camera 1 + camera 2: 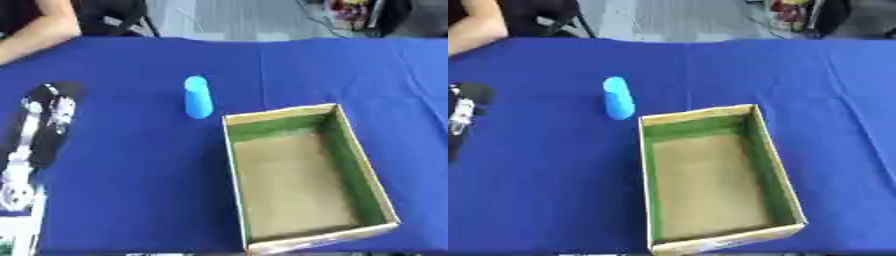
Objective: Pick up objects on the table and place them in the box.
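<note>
Left hand [42, 127] hangs over the left side of the desk [131, 175], fingers stretched out and released, grasping nothing; well apart from the target. Right hand not in either view.

1 object to move: light blue cylinder [198, 97], standing upright on the blue cloth just beyond the box's far left corner, close to it but apparently not touching. Box [306, 175] is open-topped cardboard, green inner walls, brown floor, nothing inside, near the front edge of the desk. Task looks not yet started.

Risks, judged:
- cylinder is round and upright, so a nudge from fingertips could tip it over or against the box wall.
- it sits near the box corner, so a reach from the left may bump the box and shift it.
- a drop from too high or off-centre could hit the rim and bounce out.

Surface: blue cloth covers the desk, some creases. Room: grey floor beyond the far edge, chair legs, cluttered items upper right. A person's arm [35, 25] rests at the far left corner, touching nothing relevant.
</note>
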Robot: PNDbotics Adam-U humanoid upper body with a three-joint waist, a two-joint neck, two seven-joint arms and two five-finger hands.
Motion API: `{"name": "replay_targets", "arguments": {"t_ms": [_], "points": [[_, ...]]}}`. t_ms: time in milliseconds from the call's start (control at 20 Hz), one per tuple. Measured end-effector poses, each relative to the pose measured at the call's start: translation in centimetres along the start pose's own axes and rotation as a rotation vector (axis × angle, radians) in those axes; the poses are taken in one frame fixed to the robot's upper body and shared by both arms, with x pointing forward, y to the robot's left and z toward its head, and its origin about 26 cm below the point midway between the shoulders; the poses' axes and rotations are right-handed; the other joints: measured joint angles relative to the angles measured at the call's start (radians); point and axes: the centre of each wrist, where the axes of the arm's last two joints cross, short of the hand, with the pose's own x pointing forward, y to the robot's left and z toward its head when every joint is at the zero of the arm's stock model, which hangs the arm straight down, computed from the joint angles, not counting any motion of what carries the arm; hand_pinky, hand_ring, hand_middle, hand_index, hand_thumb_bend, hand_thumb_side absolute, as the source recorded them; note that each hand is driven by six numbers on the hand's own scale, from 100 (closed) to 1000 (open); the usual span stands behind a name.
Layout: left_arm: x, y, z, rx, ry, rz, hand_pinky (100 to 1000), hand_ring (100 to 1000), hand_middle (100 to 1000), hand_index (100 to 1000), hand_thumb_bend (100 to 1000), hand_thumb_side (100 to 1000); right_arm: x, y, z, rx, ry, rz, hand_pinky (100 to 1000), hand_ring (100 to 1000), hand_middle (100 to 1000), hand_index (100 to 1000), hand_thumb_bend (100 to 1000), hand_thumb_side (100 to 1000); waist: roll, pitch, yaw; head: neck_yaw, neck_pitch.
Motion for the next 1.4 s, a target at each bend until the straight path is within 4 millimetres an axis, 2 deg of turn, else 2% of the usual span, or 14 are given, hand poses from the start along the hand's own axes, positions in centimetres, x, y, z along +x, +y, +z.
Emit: {"name": "replay_targets", "arguments": {"t_ms": [500,600,650,700,750,900,1200,1300,1400], "points": [[0.05,-0.02,-0.01,-0.01,-0.004,-0.022,645,661,729,735,419,1000,0.0,0.0,0.0,0.0,0.0,0.0,831,746,869,949,100,841,0.0,-0.001,0.0,0.0,0.0],[0.05,-0.02,-0.01,-0.011,-0.005,-0.022,645,662,729,736,443,983,0.0,0.0,0.0,0.0,0.0,0.0,831,746,869,949,100,841,0.0,-0.001,0.0,0.0,0.0],[0.05,-0.02,-0.01,-0.013,-0.006,-0.023,648,674,734,744,865,778,0.0,0.0,0.0,0.0,0.0,0.0,831,746,869,949,100,841,0.0,-0.001,-0.001,0.0,0.0],[0.06,-0.03,-0.01,-0.018,-0.006,-0.023,649,679,735,749,973,742,0.0,0.0,0.0,0.0,0.0,0.0,831,746,869,949,100,841,0.0,-0.001,-0.001,0.0,0.0],[0.06,-0.04,-0.01,-0.029,-0.008,-0.028,653,688,738,766,1000,679,0.0,0.0,0.0,0.0,0.0,0.0,831,746,869,949,100,841,0.0,-0.001,-0.002,0.0,0.0],[0.06,-0.04,-0.01,-0.076,-0.016,-0.058,654,691,740,771,1000,649,0.0,0.0,0.0,0.0,0.0,0.001,831,746,869,949,100,841,0.0,-0.001,-0.002,0.0,0.0],[0.07,-0.02,-0.01,-0.115,-0.019,-0.093,658,698,744,777,1000,664,0.0,0.0,0.0,-0.001,0.001,0.001,831,745,869,949,100,841,0.0,-0.001,-0.001,0.0,0.0],[0.07,-0.02,-0.01,-0.117,-0.017,-0.096,661,716,748,780,1000,668,0.0,0.0,0.0,-0.001,0.001,0.001,831,745,869,949,100,842,0.0,-0.001,-0.001,0.0,0.0],[0.12,0.0,-0.08,-0.118,-0.016,-0.102,680,804,777,794,1000,685,0.0,0.0,0.0,-0.001,0.001,0.001,831,745,869,949,100,842,0.0,-0.001,-0.002,0.0,0.0]]}}
